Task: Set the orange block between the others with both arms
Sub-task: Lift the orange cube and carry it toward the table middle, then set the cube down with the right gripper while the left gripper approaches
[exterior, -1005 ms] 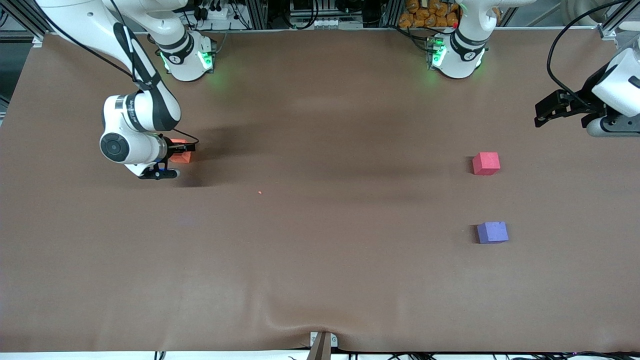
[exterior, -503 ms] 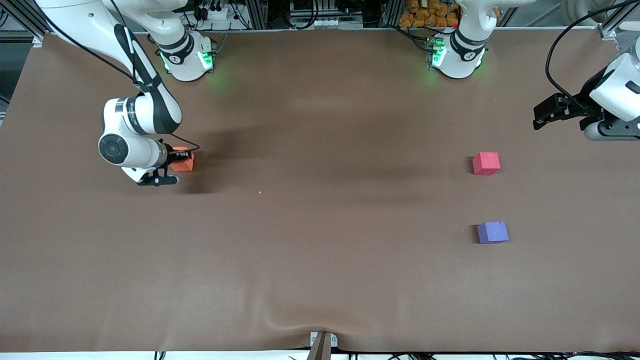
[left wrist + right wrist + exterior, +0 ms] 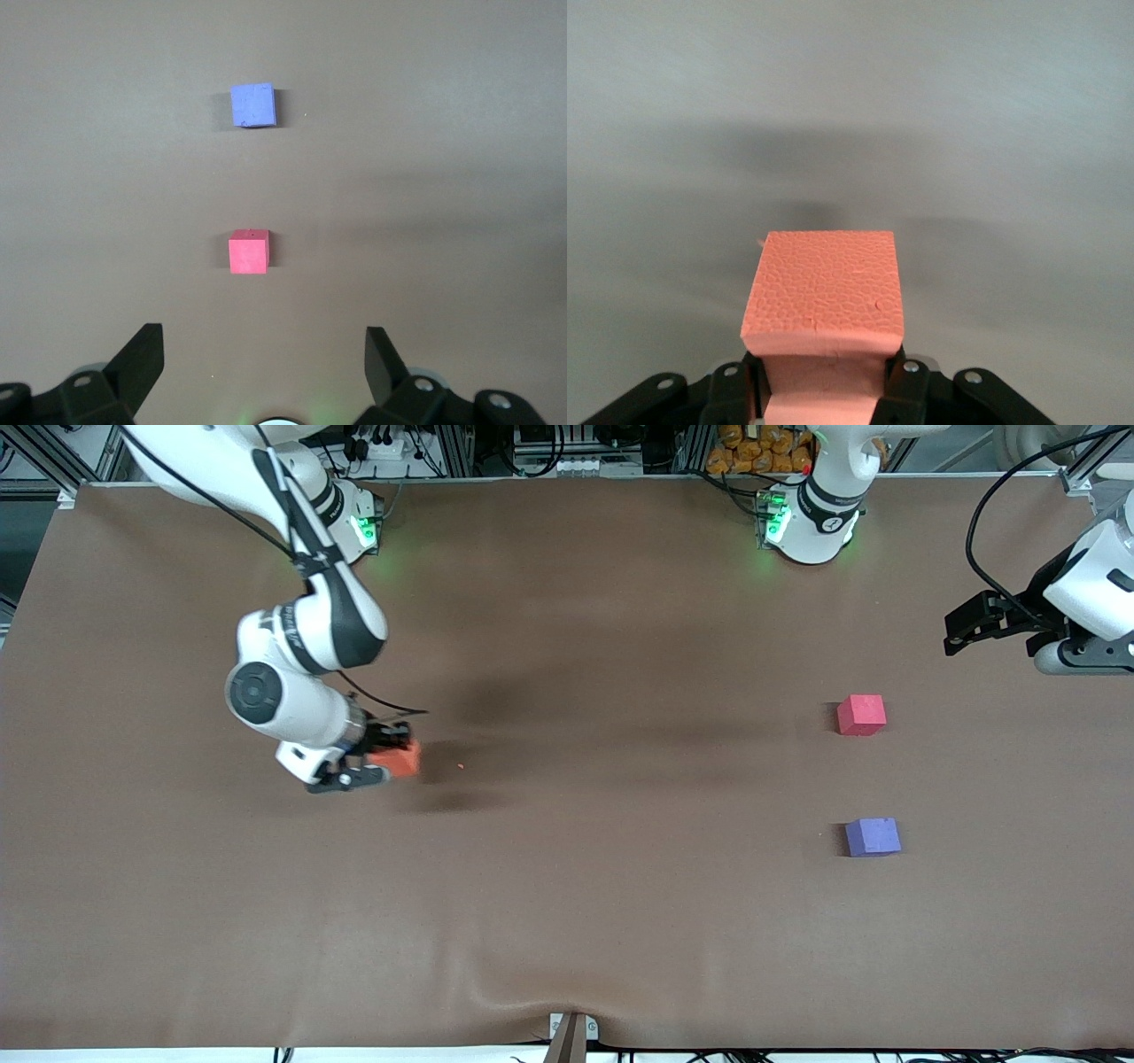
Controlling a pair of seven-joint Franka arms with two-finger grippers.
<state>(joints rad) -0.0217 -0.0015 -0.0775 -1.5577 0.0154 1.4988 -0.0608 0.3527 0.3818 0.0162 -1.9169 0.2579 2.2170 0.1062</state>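
Brown cloth is covering the whole table (image 3: 567, 921), with a wrinkle near the front camera's edge. Right arm's end: the right gripper (image 3: 390, 757) is clamping the orange block (image 3: 403, 759) between its fingers, the jaws pinching the cube's base in the right wrist view, where the orange block (image 3: 824, 305) is filling the lower middle and its pebbled foam face is sticking out past the fingers (image 3: 902, 390). The block is sitting lifted off the cloth, casting a shadow below it. A tiny orange crumb (image 3: 460, 765) is lying on the cloth just beside the block.

Left arm's end: the pinkish-red cube (image 3: 861, 715) and the purple cube (image 3: 873, 837) are resting on the cloth, well apart from each other, the purple one nearer the front camera, with bare cloth between them. Both are well apart from the orange block.

The left gripper (image 3: 974, 622) is hanging over the table edge at the left arm's end, waiting, jaws spread wide and holding nothing. Left wrist view is showing its two fingertips (image 3: 142, 359) far apart, with the pinkish-red cube (image 3: 249, 252) and purple cube (image 3: 253, 105) below.
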